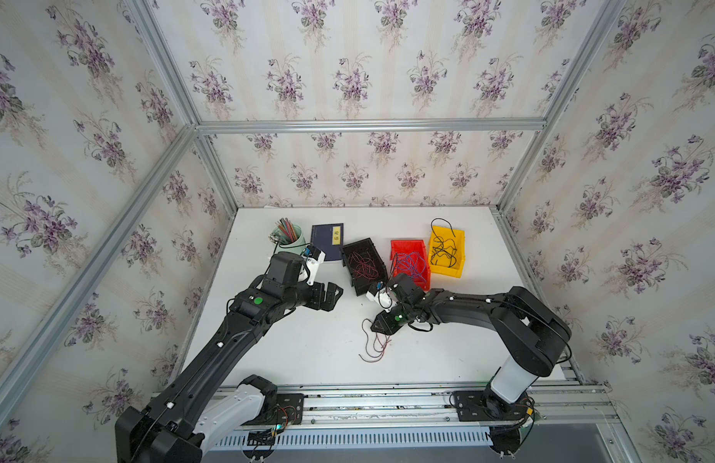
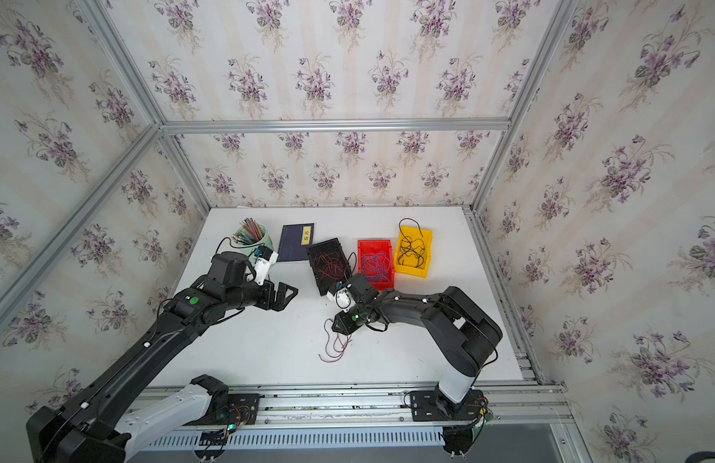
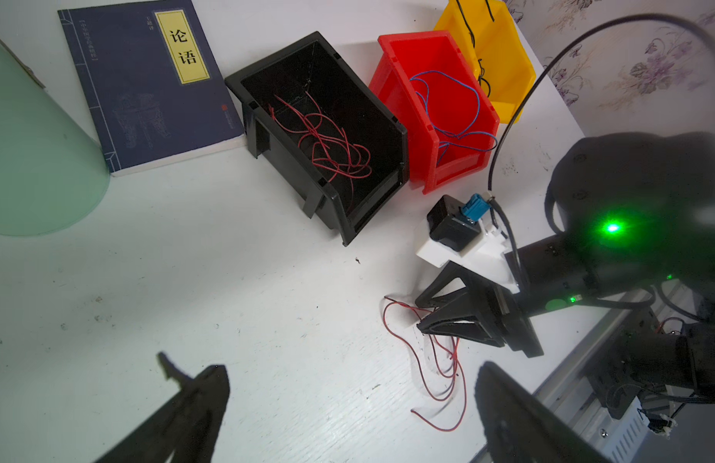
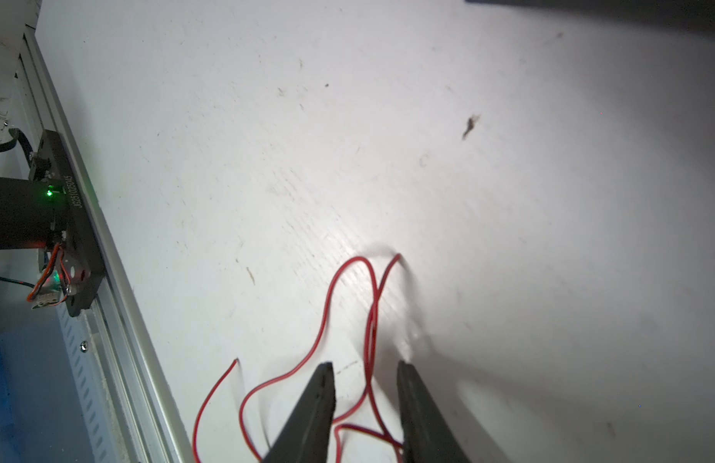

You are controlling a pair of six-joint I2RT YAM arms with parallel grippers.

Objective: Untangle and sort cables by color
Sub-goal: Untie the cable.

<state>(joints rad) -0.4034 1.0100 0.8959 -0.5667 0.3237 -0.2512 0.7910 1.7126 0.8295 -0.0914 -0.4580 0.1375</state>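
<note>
Left pincer (image 1: 332, 296) hangs with its jaws wide apart and nothing in them, over bare counter (image 1: 300, 352) just left of the black bin (image 1: 358, 243). Along the far side, from left to right, stand one green cup (image 1: 295, 242) of pencils (image 1: 285, 228), one dark book (image 1: 327, 240) and three bins. The black bin holds red cables (image 1: 364, 266). The red bin (image 1: 408, 242) holds blue cables (image 1: 412, 262). The yellow bin (image 1: 446, 273) holds black cables (image 1: 442, 250), one strand looping out over its far rim.

In front of the black and red bins, the right pincer (image 4: 364, 365) sits low at the counter with a small gap between its fingers (image 4: 316, 401). Loose red cables (image 1: 374, 346) run through that gap unpinched. I cannot count the strands in this tangle. It lies mid-counter, short of the front rail (image 1: 368, 391). Bare counter stretches between the arms and to the right of the yellow bin.
</note>
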